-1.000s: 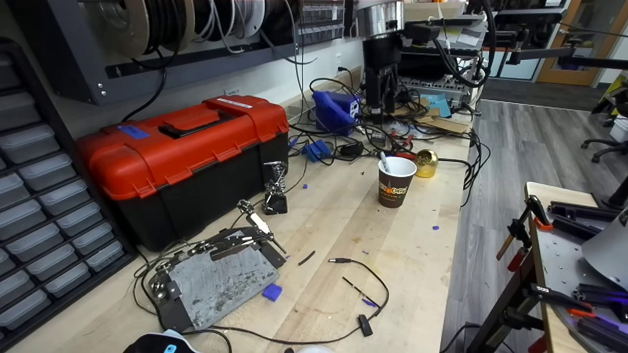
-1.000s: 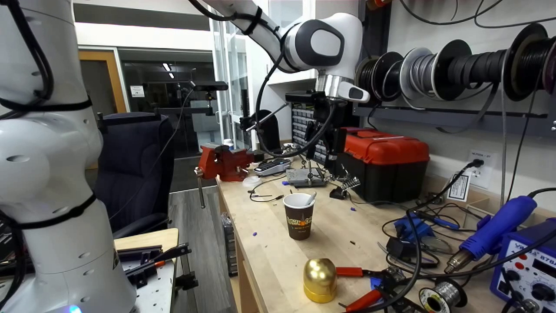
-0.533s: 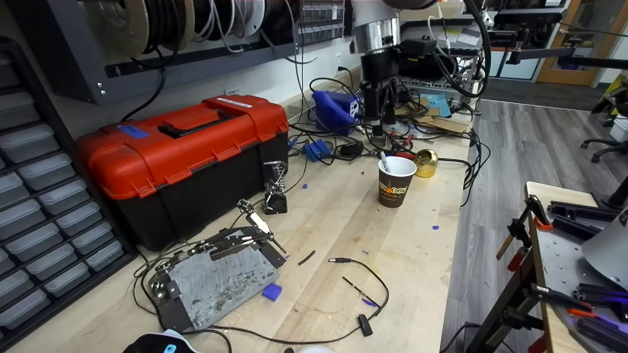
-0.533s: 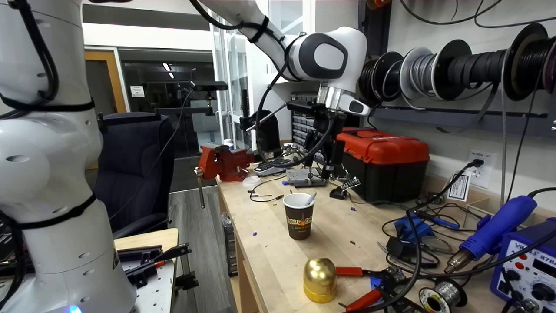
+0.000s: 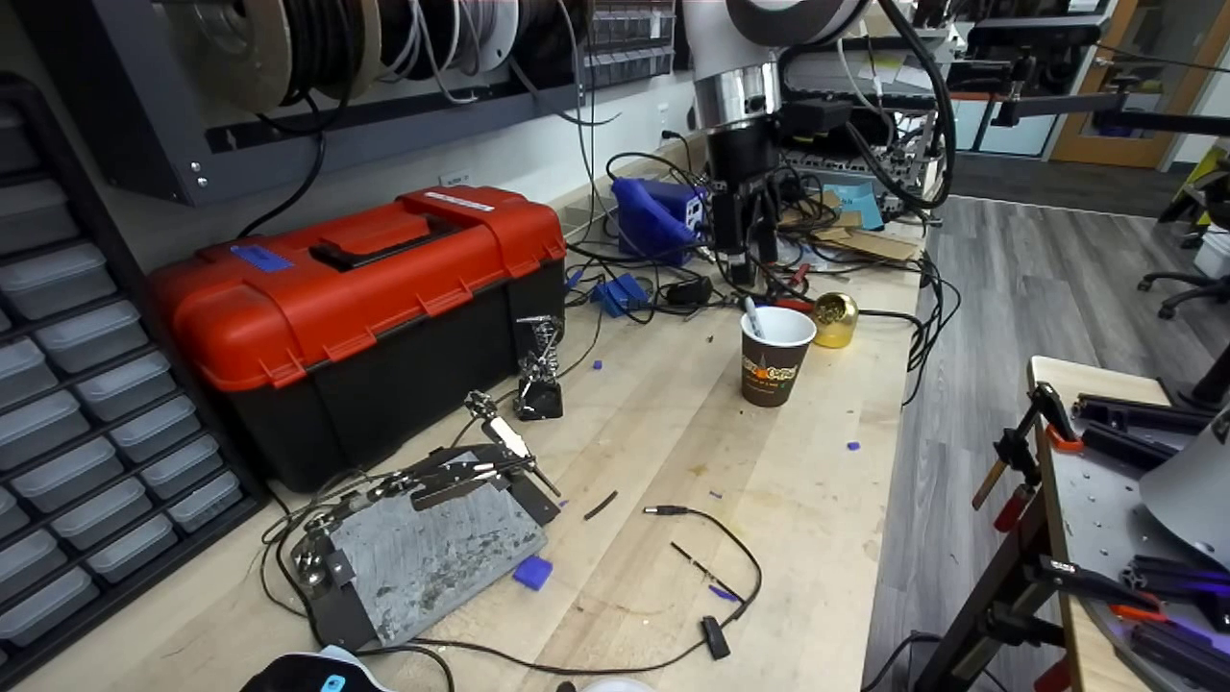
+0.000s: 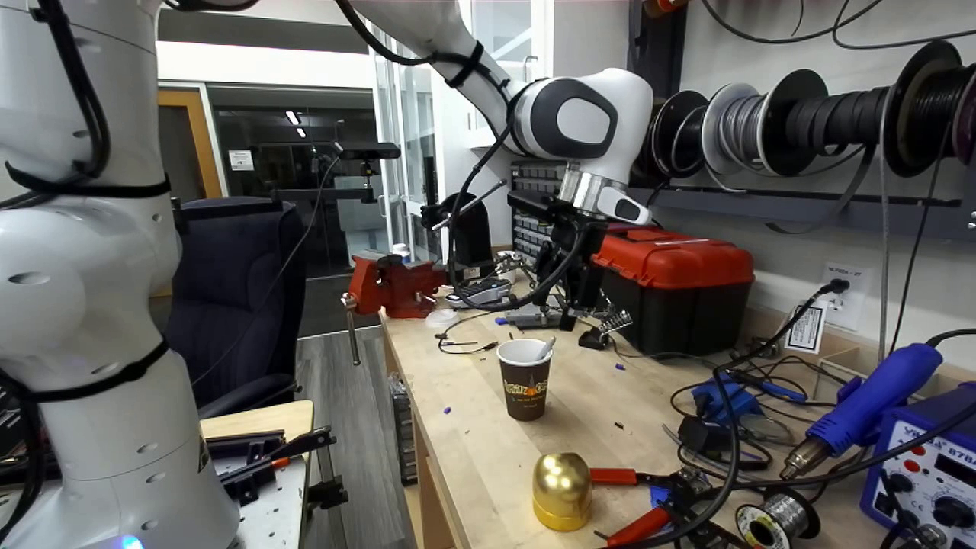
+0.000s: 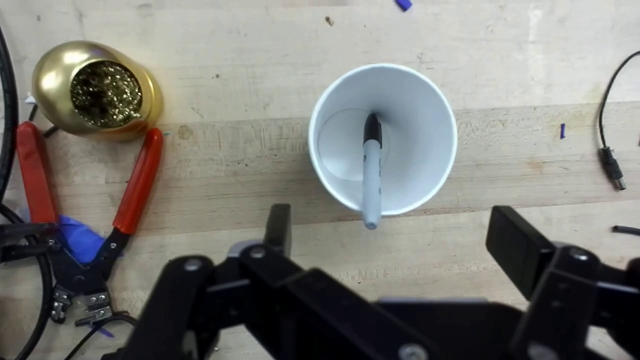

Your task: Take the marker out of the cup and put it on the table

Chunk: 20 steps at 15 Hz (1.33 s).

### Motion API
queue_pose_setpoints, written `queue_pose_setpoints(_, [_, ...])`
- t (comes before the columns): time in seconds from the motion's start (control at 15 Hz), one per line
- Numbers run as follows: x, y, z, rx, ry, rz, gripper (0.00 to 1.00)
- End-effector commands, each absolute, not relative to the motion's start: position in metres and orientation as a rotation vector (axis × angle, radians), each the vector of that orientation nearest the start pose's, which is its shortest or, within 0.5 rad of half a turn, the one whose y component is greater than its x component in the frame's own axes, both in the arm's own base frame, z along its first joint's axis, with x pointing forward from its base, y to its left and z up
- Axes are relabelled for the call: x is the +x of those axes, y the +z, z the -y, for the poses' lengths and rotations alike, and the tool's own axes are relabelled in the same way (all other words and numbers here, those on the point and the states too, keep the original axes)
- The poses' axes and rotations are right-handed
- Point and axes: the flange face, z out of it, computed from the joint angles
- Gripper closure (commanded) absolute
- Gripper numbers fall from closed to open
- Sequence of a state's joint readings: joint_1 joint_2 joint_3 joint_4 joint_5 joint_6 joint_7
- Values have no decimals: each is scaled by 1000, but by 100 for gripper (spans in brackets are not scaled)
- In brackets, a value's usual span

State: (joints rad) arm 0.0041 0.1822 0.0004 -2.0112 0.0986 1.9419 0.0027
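The cup has a dark brown body and a white rim and stands upright on the pale wooden table. It also shows in an exterior view and in the wrist view. The marker is grey with a black end. It leans inside the cup, black end down, and its grey end sticks out over the rim. It shows in both exterior views. My gripper is open and empty, above the table. In the wrist view its fingers are spread wide on either side of the marker's grey end, touching nothing.
A gold tip cleaner and red-handled pliers lie near the cup. A red-and-black toolbox stands against the wall. Tangled black cables and a blue soldering unit are along the wall side. A soldering-iron stand is by the toolbox.
My gripper has moved down, and its wrist has tilted a little. The cup and the marker have not moved. The fingers remain open.
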Motion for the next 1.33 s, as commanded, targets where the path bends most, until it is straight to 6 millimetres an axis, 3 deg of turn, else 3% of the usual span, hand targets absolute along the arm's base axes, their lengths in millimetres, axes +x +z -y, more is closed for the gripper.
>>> queue_pose_setpoints(0.0, [557, 340, -1, -3004, 383, -79, 0])
queue_pose_setpoints(1.27, [568, 317, -1, -2968, 447, -90, 0])
